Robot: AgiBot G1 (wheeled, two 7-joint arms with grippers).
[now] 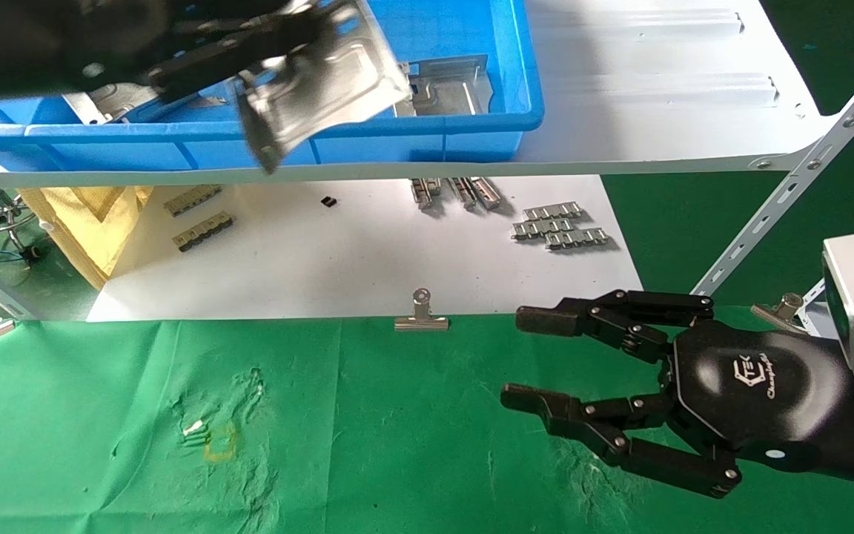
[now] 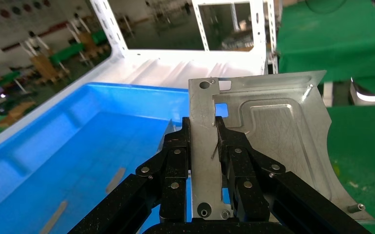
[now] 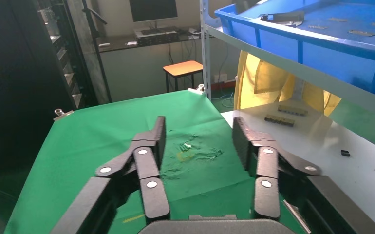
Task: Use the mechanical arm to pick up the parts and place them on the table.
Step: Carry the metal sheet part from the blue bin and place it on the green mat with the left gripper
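Observation:
My left gripper [image 1: 264, 52] is shut on a shiny silver stamped part [image 1: 330, 81] and holds it lifted and tilted over the front wall of the blue tray [image 1: 427, 133]. In the left wrist view the fingers [image 2: 178, 151] clamp a narrow tab of that part [image 2: 278, 136]. More silver parts [image 1: 449, 89] lie inside the tray. My right gripper [image 1: 527, 360] is open and empty, high over the green cloth table [image 1: 368, 445] at the right; in the right wrist view [image 3: 197, 141] its fingers [image 3: 149, 151] stand wide apart above the cloth.
A white shelf [image 1: 657, 89] carries the tray. Below it a white board [image 1: 368, 259] holds grey link strips [image 1: 560, 226] and a yellow bag [image 1: 93, 222]. A silver binder clip [image 1: 421, 315] sits at the cloth's edge. A scuffed yellow mark [image 1: 219, 441] lies on the cloth.

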